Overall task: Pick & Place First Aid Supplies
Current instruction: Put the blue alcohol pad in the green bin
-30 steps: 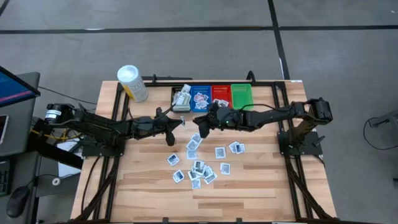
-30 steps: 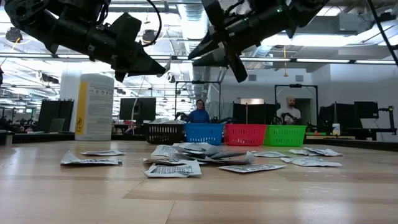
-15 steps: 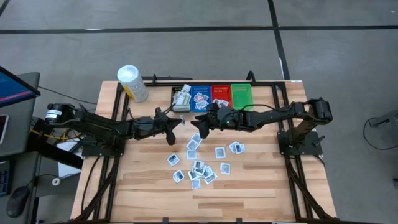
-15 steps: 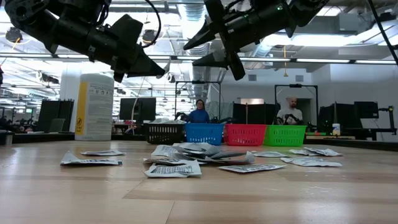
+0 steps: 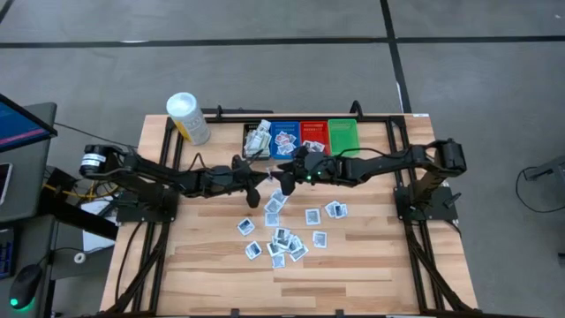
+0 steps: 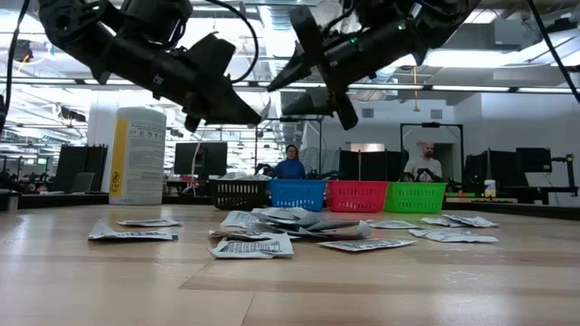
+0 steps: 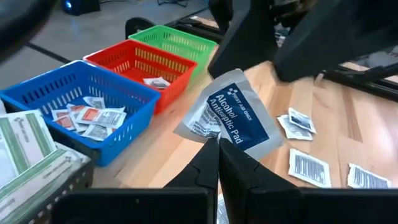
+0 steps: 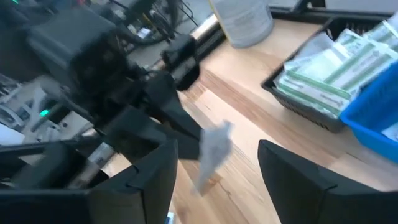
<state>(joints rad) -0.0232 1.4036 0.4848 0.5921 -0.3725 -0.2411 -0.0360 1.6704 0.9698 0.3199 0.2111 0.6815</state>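
My left claw (image 7: 217,146) pinches one corner of the alcohol antiseptic pad (image 7: 231,119), aloft above the desk (image 5: 371,256) before the blue bin (image 7: 74,93). Right claw (image 8: 214,162) gapes empty. That thin corner grip could slip, dropping it short.

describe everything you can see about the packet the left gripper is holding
The packet is a small flat foil-like pouch, dark blue on its face with white print reading "Alcohol Antiseptic Pad", and a white lower part carrying fine print. It looks slightly crinkled. The left gripper is shut on its lower edge, holding it tilted in the air above the table, near the coloured bins. The right gripper stands open close in front of it, not touching it.
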